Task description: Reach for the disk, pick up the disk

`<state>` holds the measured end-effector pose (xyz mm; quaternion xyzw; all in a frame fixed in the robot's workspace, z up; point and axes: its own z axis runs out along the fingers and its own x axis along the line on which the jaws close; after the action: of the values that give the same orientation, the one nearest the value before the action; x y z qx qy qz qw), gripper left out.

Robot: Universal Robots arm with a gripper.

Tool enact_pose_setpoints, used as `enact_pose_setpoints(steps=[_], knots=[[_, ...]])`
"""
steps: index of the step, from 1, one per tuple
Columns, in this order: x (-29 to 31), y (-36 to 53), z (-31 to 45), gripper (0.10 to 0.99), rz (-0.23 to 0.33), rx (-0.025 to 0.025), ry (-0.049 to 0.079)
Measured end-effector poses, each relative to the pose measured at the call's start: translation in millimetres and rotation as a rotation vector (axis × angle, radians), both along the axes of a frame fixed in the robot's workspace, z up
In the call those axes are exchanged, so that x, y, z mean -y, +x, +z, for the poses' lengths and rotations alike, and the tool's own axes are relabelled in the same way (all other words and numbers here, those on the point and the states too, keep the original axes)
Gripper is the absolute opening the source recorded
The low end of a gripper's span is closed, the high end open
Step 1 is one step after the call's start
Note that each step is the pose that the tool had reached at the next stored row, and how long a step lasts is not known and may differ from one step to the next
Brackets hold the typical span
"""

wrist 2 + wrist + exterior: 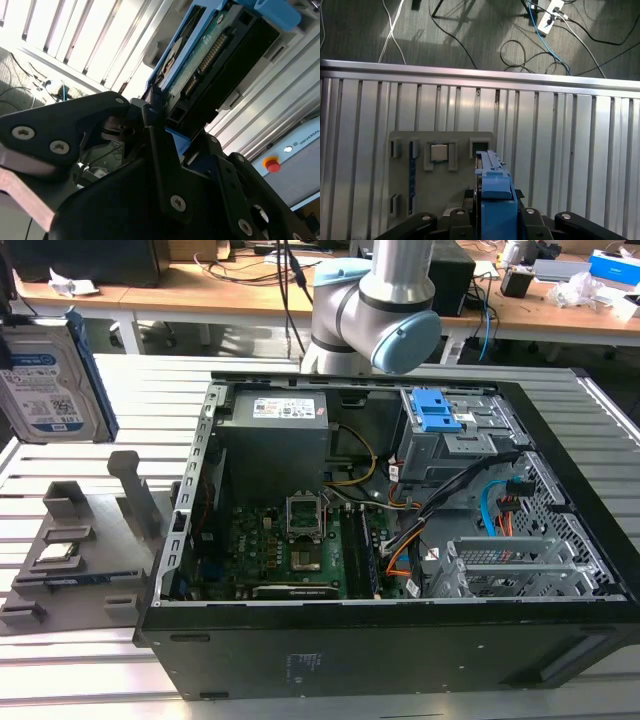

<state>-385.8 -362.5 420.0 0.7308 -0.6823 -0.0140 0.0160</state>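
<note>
The tool (146, 111) is pinched shut on the disk (210, 55). In the second wrist view its black fingers (65, 130) close on one narrow end, and the disk's circuit board and connector side face the camera between the blue rails.

In the first wrist view the disk (492, 195) stands on edge between the finger links, one blue rail uppermost. Below it lies the grey holder (445, 190), touching nothing on the disk. The slot next to the disk's edge is bare, and a chip (439, 152) sits in the square pocket beside it. A blue strip (412, 170) stands in a narrow slot nearer the holder's far side.

The exterior view shows the disk (45, 380) lifted, label outward, at that view's left edge. There is open air between its lower edge and the holder (90, 530).

The slatted surface (560, 150) is bare around the holder. Its edge runs just past the holder, and beyond it is the floor (370, 30) with loose cables (530, 50).

To the exterior view's right, the open case (400, 640) stands just beside the holder, well apart from the disk. The arm (385, 310) rises behind the case.
</note>
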Motion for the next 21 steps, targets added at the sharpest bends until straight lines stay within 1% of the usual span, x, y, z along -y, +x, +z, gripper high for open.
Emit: enact_pose_setpoints(steps=[3,16,21], knots=[[-0.3,0.0,6.9,0.369,0.0,0.0,0.0],[-0.9,0.6,24.7,0.369,0.0,-0.0014,0.0],[-1.1,0.9,33.1,0.369,0.0,-0.0021,0.0]])
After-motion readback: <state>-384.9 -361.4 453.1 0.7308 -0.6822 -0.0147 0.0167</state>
